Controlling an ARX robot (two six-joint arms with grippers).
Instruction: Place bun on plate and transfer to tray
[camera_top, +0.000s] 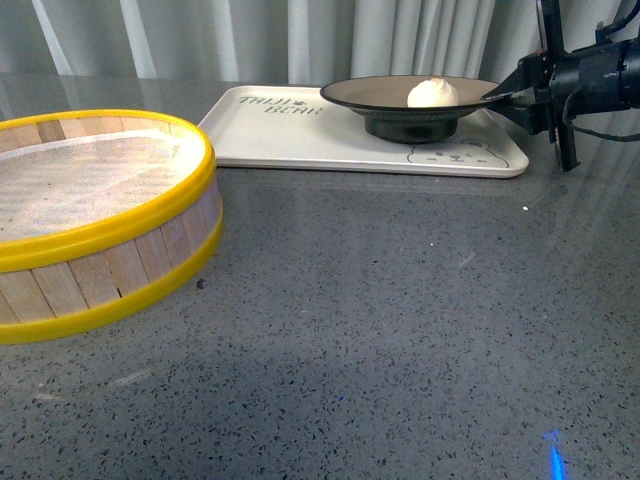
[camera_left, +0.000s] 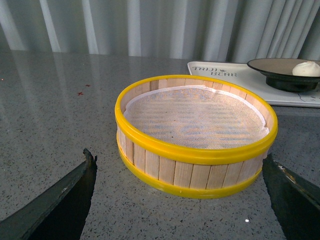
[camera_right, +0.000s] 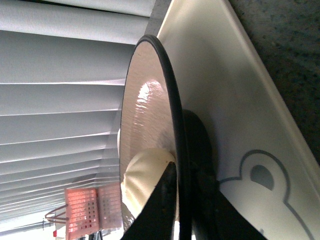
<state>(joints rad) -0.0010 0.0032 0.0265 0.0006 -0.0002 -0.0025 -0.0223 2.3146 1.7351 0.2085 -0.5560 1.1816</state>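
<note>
bun (camera_top: 432, 93): sitting in the plate (camera_top: 375, 94)
plate: on the tray (camera_top: 300, 135)
right gripper (camera_top: 503, 96): fingers pinching the plate rim
left gripper (camera_left: 175, 200): fingers spread wide, empty

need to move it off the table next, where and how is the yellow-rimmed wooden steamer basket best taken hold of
Grip the round wooden steamer basket with yellow rims by its wall, one finger inside the top rim and one outside. It is likely too wide to span. Come from above on its near side, where the open left tool already faces it; the white mesh liner looks empty.
</note>
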